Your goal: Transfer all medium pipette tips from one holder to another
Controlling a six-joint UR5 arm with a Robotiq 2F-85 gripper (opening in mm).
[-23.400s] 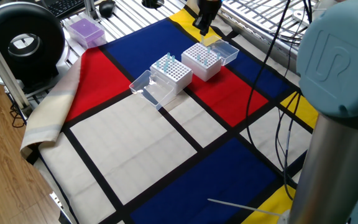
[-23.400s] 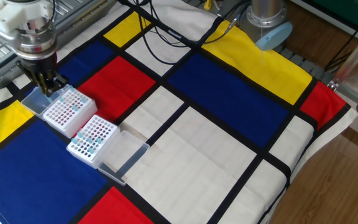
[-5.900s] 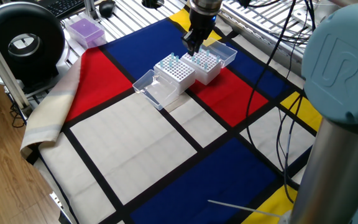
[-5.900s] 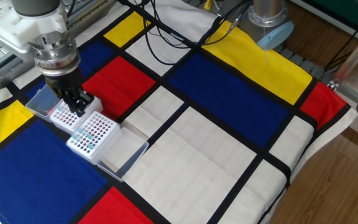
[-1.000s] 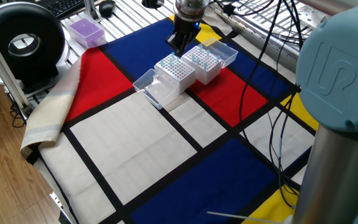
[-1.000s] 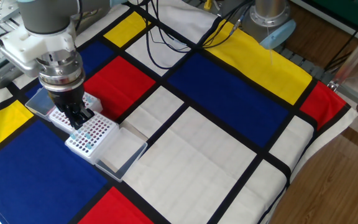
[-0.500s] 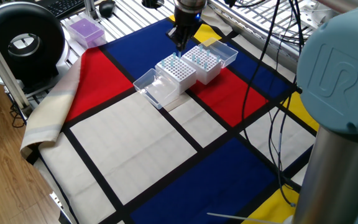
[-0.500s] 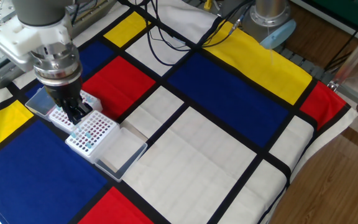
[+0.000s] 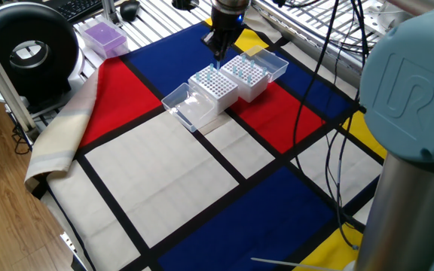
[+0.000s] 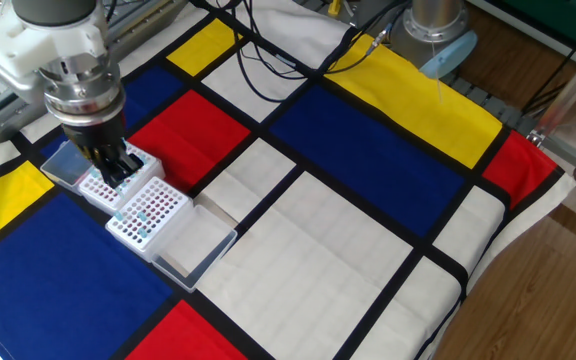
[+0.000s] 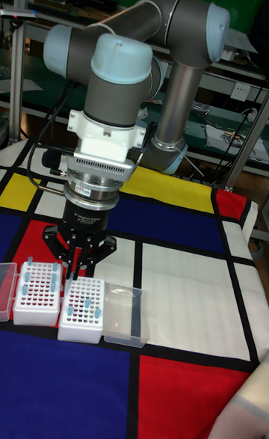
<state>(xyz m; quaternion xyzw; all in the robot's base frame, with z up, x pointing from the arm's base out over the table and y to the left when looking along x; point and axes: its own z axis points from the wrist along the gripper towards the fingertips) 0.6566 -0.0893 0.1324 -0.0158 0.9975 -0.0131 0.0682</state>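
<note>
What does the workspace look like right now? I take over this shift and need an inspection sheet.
Surface: colour-block cloth over the table.
Job's things: two white racks, side by side, clear lids open; pale blue pipette tips in both.
Clutter: purple box, black round device.
Gripper: two-finger gripper hovers above the racks; state unclear.
Cables: black cables across the cloth.
Surroundings: wooden floor.

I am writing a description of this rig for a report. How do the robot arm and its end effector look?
The UR5 arm has thick grey tube links and pale blue joint caps; one cap bears a raised UR logo. At the wrist sit a white ribbed block and a silver ring. The end effector is black, with two slim fingers. Black cables hang beside the arm.
</note>
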